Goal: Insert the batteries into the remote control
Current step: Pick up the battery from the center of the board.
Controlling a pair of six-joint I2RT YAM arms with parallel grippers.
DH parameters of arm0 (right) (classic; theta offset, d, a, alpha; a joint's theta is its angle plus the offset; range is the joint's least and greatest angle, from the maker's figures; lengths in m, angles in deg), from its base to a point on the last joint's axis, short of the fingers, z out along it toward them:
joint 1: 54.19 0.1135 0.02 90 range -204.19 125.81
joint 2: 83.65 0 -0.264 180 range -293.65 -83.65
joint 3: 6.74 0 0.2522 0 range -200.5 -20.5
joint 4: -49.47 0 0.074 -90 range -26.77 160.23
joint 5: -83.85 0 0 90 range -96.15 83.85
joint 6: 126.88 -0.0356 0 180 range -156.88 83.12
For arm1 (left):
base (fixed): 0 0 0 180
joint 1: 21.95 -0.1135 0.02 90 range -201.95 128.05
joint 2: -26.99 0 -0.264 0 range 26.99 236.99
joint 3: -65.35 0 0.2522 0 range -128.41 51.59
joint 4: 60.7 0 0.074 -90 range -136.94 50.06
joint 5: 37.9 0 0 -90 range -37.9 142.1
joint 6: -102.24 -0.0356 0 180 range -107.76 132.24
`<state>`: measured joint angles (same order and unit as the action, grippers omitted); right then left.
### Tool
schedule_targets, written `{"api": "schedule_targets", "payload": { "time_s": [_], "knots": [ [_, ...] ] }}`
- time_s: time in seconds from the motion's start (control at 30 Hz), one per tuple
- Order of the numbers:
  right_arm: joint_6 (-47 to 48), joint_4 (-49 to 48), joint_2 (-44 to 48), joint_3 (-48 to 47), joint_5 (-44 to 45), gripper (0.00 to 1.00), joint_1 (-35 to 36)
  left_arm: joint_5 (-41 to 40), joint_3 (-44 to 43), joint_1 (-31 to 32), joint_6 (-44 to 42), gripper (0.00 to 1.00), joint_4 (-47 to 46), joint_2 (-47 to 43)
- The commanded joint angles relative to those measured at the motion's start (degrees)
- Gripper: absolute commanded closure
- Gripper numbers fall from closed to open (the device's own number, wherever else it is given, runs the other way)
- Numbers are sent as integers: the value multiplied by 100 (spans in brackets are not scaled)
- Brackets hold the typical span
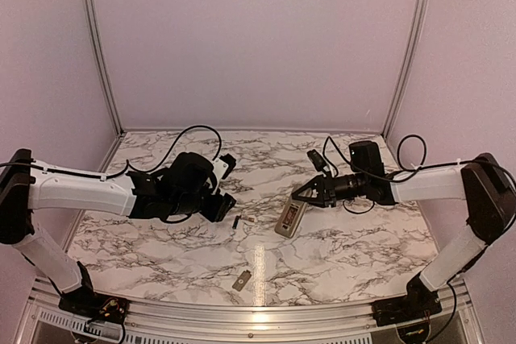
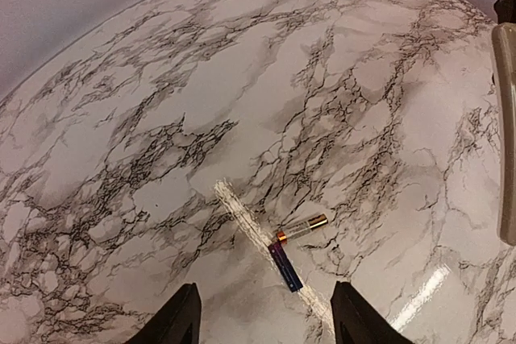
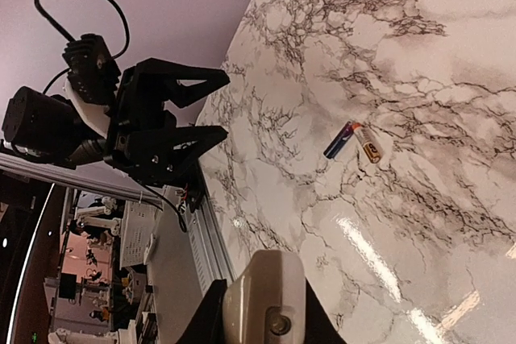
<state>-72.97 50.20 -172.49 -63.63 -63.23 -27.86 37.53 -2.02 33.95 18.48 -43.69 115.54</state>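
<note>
Two batteries lie touching end to end on the marble table, one dark blue [image 2: 287, 267] and one silver with a gold end [image 2: 304, 228]. They show as small specks in the top view [image 1: 237, 221] and in the right wrist view [image 3: 339, 140]. My left gripper [image 2: 266, 324] is open and empty, just short of them, one finger on either side. The remote control [image 1: 289, 217] is held off the table, grey-tan back up, to their right. My right gripper [image 3: 262, 316] is shut on its end [image 3: 264, 296]. Its edge shows in the left wrist view [image 2: 506, 134].
A small flat grey cover plate [image 1: 241, 281] lies near the table's front edge. The left gripper [image 3: 165, 122] shows in the right wrist view, facing the batteries. Purple walls close the back and sides. A metal rail [image 1: 242, 316] runs along the front.
</note>
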Motion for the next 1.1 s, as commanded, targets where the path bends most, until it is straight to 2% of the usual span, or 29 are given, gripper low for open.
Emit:
{"api": "schedule_targets", "payload": {
  "time_s": [0.0,0.17,0.37,0.5,0.7,1.07],
  "knots": [
    [306,-77,277,88,-24,100,-27,685,-33,-266,1095,43,234,354],
    [522,-11,470,163,5,100,-29,896,-169,-377,1330,53,270,763],
    [582,93,532,209,56,100,-31,1038,-249,-395,1365,54,116,884],
    [590,169,496,193,88,100,-31,850,-564,-393,1333,55,506,1214],
    [604,230,434,176,107,100,-29,834,-835,-391,1317,62,691,1539],
    [598,315,343,119,127,100,-24,793,-1295,-394,1226,66,1090,2183]
  ]
}}
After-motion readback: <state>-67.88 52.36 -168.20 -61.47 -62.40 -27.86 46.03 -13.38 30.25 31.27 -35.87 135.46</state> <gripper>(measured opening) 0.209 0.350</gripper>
